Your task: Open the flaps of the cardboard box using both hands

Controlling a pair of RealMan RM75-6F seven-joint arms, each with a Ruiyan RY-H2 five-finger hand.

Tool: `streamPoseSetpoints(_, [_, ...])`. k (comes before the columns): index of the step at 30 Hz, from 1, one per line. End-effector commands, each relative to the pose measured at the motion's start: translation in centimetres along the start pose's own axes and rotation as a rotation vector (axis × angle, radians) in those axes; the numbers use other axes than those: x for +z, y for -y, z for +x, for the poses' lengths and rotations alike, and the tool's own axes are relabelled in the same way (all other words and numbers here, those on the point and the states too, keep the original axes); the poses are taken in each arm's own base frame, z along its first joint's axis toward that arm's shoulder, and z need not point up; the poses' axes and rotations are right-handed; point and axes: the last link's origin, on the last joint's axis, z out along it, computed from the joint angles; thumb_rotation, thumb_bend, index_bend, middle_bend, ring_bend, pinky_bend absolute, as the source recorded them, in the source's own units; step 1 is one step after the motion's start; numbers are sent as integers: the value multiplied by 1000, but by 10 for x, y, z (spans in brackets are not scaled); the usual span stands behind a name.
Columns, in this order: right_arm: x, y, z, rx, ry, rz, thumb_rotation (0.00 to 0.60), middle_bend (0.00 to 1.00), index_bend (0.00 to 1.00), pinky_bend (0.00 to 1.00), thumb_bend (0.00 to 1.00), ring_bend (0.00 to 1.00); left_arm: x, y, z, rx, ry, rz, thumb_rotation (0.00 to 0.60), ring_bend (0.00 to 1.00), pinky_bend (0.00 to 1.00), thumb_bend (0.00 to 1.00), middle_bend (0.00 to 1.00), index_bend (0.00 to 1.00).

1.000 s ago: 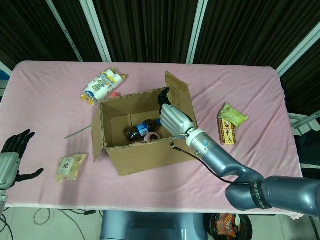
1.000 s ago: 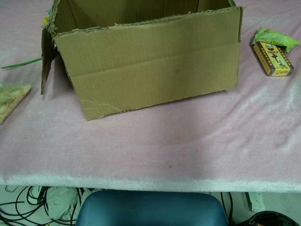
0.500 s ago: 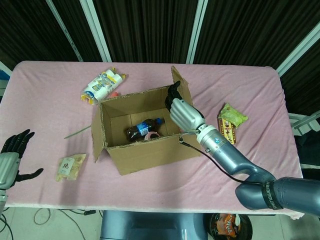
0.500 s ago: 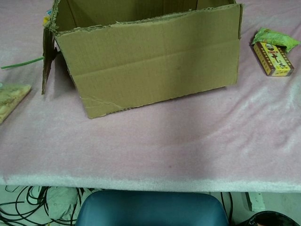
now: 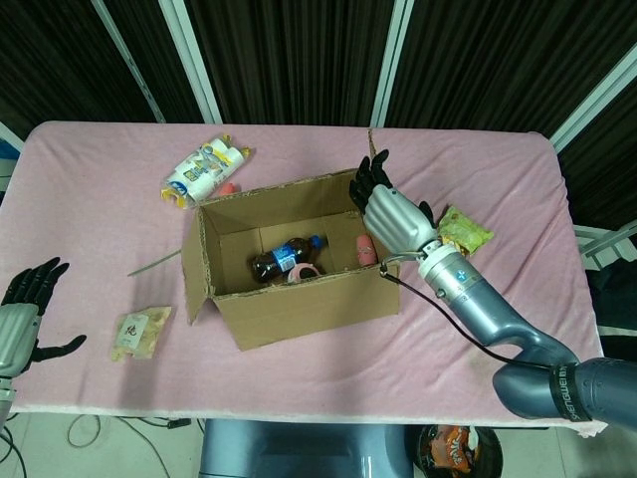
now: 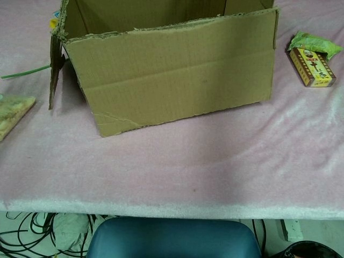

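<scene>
Pink tabletop (image 5: 518, 189): right robot hand (image 5: 391, 211), fingers spread, presses the light, bendy cardboard box (image 5: 289, 261)'s three-o'clock flap (image 5: 370, 149); left robot hand (image 5: 22, 319) spread, idle.

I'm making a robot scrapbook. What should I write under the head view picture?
Robot's right hand pushes at the right edge of an open cardboard box holding a bottle.

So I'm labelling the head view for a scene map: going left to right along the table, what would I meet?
Left hand → snack packet → cardboard box → right hand → green packet
</scene>
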Motion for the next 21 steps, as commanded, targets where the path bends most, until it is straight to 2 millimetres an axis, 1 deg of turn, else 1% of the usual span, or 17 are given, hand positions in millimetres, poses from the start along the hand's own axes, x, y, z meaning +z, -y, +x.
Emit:
streamPoseSetpoints(1, [-2, 0, -3, 2, 5, -2, 600, 130, 57, 234, 270, 119, 0, 0, 0, 0, 0, 0, 600, 0, 0, 119, 0, 0])
streamPoseSetpoints(6, [-5, -4, -9, 1, 15, -14, 600, 117, 47, 234, 259, 115, 0, 0, 0, 3, -2, -1, 600, 0, 0, 119, 0, 0])
streamPoseSetpoints(11, [-10, -10, -20, -12, 40, -28, 600, 108, 46, 230, 257, 108, 0, 0, 0, 3, -5, -2, 600, 0, 0, 119, 0, 0])
streamPoseSetpoints(15, [-17, -13, -36, -12, 82, -34, 600, 108, 46, 229, 258, 108, 0, 0, 0, 2, -5, -3, 600, 0, 0, 119, 0, 0])
streamPoseSetpoints(17, [-25, -13, -51, -14, 128, -37, 600, 108, 46, 229, 257, 108, 0, 0, 0, 3, -7, -3, 600, 0, 0, 119, 0, 0])
streamPoseSetpoints(21, [-33, -12, -66, -10, 169, -48, 600, 108, 45, 229, 257, 108, 0, 0, 0, 4, -7, -4, 600, 0, 0, 119, 0, 0])
